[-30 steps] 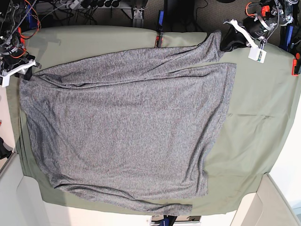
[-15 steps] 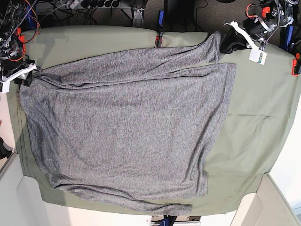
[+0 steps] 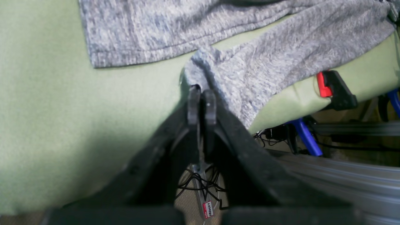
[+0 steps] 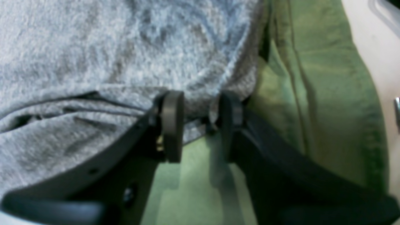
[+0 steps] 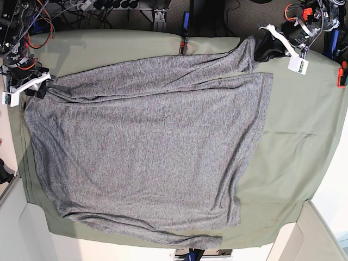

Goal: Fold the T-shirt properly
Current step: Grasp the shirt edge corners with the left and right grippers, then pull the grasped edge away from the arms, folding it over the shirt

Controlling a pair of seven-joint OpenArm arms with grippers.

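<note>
The heather-grey T-shirt [image 5: 147, 141] lies spread flat on the olive-green table cloth [image 5: 293, 136], with one long sleeve stretched along the far edge. My left gripper [image 5: 260, 51] is at the far right end of that sleeve. In the left wrist view it [image 3: 201, 93] is shut, pinching the sleeve's end [image 3: 275, 62]. My right gripper [image 5: 44, 87] is at the shirt's far left corner. In the right wrist view it [image 4: 200, 122] is open, its jaws standing apart with the shirt's edge [image 4: 93, 47] between them.
A red-and-black clamp [image 3: 334, 89] holds the cloth at the table's edge near the left gripper. Another red clamp [image 5: 342, 73] is at the far right. A blue clamp [image 5: 185, 24] and cables lie behind the table. White padded corners [image 5: 16, 228] flank the near side.
My right gripper has moved right onto the shirt's far left corner, nudging the corner slightly right. The left gripper and the sleeve end have stayed where they were.
</note>
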